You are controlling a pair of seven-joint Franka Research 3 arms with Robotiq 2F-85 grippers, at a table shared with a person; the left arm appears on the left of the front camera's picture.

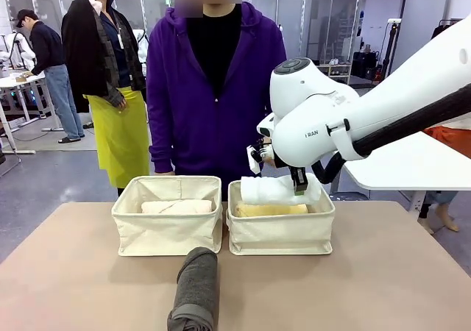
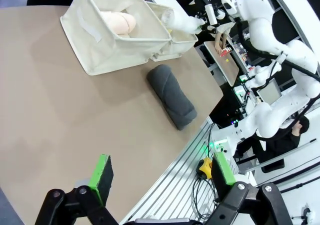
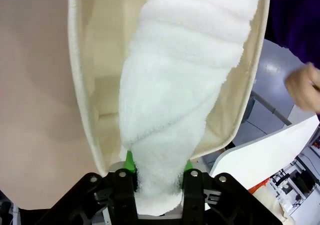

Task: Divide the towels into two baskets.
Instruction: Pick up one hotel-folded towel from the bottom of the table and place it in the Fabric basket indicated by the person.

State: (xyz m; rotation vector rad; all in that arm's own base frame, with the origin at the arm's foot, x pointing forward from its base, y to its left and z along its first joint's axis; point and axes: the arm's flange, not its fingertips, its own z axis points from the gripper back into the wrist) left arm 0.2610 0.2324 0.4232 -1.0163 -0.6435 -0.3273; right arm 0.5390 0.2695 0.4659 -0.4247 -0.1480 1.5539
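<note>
Currently, from my remote seat, I see the right gripper [image 1: 298,187] over the right basket [image 1: 280,237], its green pads pressed on both sides of the white towel [image 1: 274,190]. In the right wrist view the right gripper [image 3: 157,166] pinches 1 end of that white towel [image 3: 180,85], which runs lengthwise along the inside of the right basket [image 3: 82,85]. The white towel is held above the yellow towel [image 1: 268,210], which sits lower inside the right basket. Just beside the right basket, on its left and touching or nearly so, stands the left basket [image 1: 165,235] with the pale pink towel [image 1: 176,207] lying in it. The dark grey towel [image 1: 197,283] lies on the table [image 1: 73,272], in front of the left basket and toward my side. The left gripper [image 2: 162,171] hangs well back from the right basket, its jaws wide apart and holding nothing. A person [image 1: 213,88] stands behind the right basket.
</note>
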